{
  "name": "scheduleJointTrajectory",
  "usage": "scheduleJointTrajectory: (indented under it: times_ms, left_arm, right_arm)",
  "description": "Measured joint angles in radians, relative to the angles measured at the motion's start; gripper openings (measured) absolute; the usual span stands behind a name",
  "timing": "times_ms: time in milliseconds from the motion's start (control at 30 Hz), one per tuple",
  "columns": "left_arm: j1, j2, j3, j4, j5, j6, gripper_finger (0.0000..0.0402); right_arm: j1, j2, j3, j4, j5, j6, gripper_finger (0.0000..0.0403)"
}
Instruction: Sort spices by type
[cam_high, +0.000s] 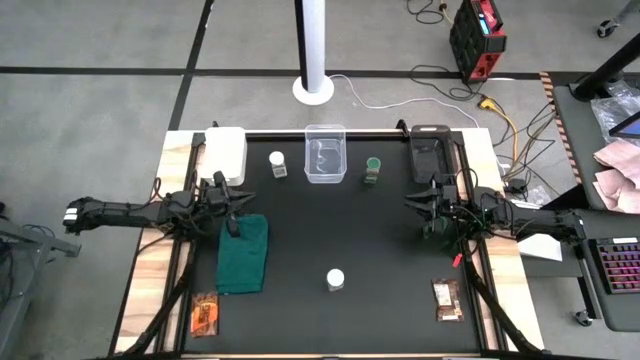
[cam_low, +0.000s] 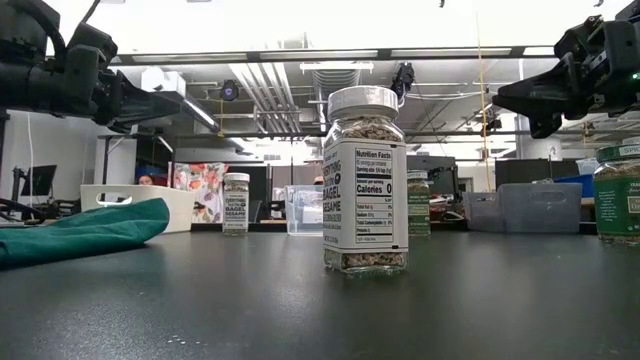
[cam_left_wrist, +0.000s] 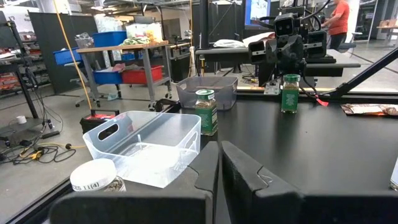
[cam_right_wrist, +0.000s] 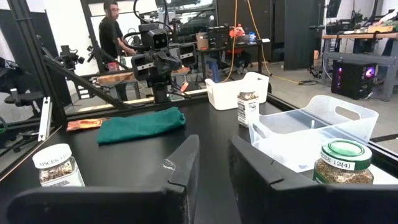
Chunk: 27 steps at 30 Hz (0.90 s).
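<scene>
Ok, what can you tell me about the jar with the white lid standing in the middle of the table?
The white-lidded jar is a small clear container, glass or plastic, with a round white screw lid. Inside are pale and dark seeds or flakes. A white label with black print wraps around it, showing nutrition facts and the word bagel. It stands upright and closed on the black table, near the front middle, all by itself. Nothing touches it but the table. The green cloth lies off to one side.
</scene>
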Motion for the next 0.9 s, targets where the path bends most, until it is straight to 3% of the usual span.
scheduleJointTrajectory:
  times_ms: [267, 900]
  left_arm:
    - [0.0, 0.0, 0.0, 0.0, 0.0, 0.0, 0.0002]
    - [0.0, 0.0, 0.0, 0.0, 0.0, 0.0, 0.0002]
  right_arm:
    - [0.0, 0.0, 0.0, 0.0, 0.0, 0.0, 0.0064]
    - [0.0, 0.0, 0.0, 0.0, 0.0, 0.0, 0.0099]
